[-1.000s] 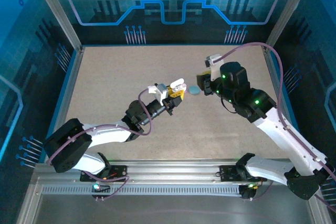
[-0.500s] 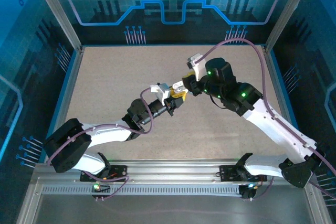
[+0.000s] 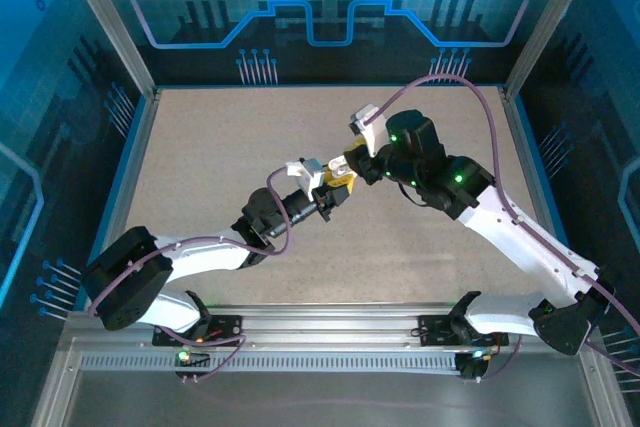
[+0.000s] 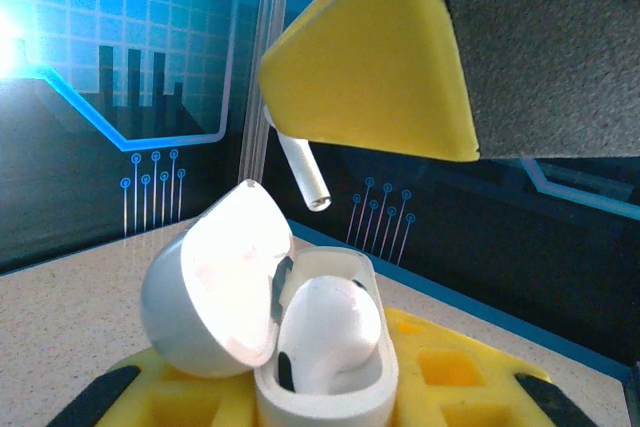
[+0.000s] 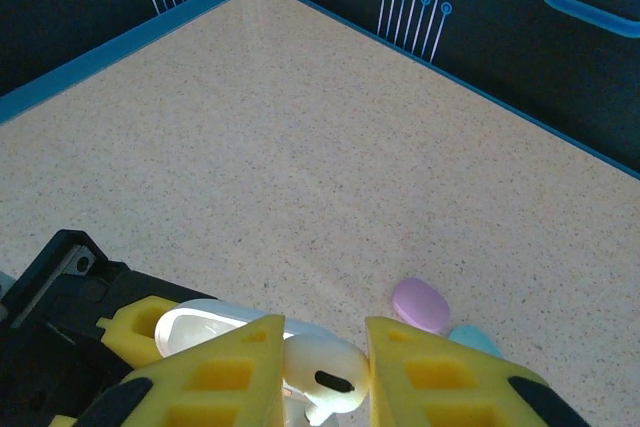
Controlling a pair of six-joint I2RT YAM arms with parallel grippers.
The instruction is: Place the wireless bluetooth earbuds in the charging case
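White earbud [image 5: 305,362] pinched in right gripper [image 5: 321,349], poised over open charging case [image 4: 330,402] clamped by left gripper [image 3: 337,183].

One earbud [image 4: 325,332] in the charging case [image 4: 340,402], second earbud [image 4: 303,175] just above it

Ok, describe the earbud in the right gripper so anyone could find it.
Look at the table's middle. There the right gripper pinches a white earbud over the open charging case. Unlike the earbud seated inside, it's held aloft, stem pointing down.
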